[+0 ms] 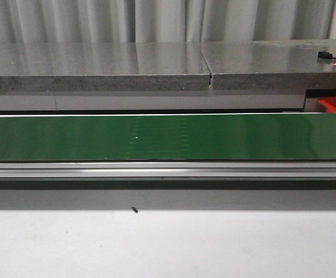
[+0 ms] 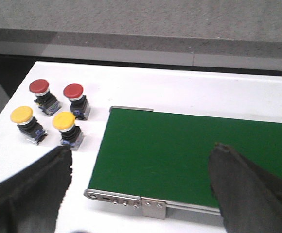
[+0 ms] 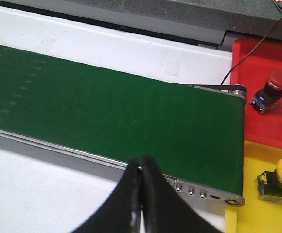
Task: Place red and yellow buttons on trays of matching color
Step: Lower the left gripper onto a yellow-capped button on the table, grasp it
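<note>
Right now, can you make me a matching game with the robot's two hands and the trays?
Things:
1. left hand
2. right hand
3. red tray
4. yellow tray

States:
A. holds a yellow button
B. open, holding nothing
C. holds a red button
D. shut, holding nothing

Pairs: 1-B, 2-D, 3-C, 4-A

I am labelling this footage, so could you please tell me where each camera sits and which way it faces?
Front view: looks forward, low over the green belt to a grey stone ledge; no arm shows.
Left wrist view: above the belt's end, with two red buttons and two yellow buttons; open left claw shows.
Right wrist view: above the belt's other end, red tray, yellow tray; shut right claw shows.
Shared: the belt appears in all three.
</note>
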{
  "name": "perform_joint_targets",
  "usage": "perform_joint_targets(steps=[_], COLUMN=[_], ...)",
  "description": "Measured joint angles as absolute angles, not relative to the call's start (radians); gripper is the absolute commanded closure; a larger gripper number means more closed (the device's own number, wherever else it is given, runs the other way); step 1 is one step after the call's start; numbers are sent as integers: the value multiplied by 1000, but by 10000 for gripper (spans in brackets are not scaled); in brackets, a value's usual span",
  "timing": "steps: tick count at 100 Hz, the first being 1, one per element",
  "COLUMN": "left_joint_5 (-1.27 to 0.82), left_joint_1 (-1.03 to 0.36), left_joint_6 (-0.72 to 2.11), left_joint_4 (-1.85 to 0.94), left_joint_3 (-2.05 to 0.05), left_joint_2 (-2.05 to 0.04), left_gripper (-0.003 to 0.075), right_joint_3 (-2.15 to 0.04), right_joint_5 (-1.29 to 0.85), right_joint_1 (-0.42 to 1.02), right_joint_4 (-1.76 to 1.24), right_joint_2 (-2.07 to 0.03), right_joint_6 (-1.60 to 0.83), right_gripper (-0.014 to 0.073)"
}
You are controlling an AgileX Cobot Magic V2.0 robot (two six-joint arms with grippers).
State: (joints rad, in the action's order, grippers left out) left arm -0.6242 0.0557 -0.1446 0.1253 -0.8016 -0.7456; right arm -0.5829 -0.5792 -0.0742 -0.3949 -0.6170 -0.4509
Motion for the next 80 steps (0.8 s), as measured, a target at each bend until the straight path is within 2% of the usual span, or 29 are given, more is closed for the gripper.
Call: perform_joint_targets(steps=[46,80], left_joint_5=[-592,-571], left_joint_1=[360,392], left_joint_6=[-159,-159], left_joint_4=[121,115], left_joint_3=[-1122,-1223], left_joint_2=[-1345,-1654], left_gripper=[175,175], right_joint_3=[-583,-583], right_joint_5=[-579,-579], right_joint_1=[-74,-74], right_joint_4=[-395,-395], right_joint_2=[-617,-617], right_joint_6=[-449,-449], right_gripper=[662,662])
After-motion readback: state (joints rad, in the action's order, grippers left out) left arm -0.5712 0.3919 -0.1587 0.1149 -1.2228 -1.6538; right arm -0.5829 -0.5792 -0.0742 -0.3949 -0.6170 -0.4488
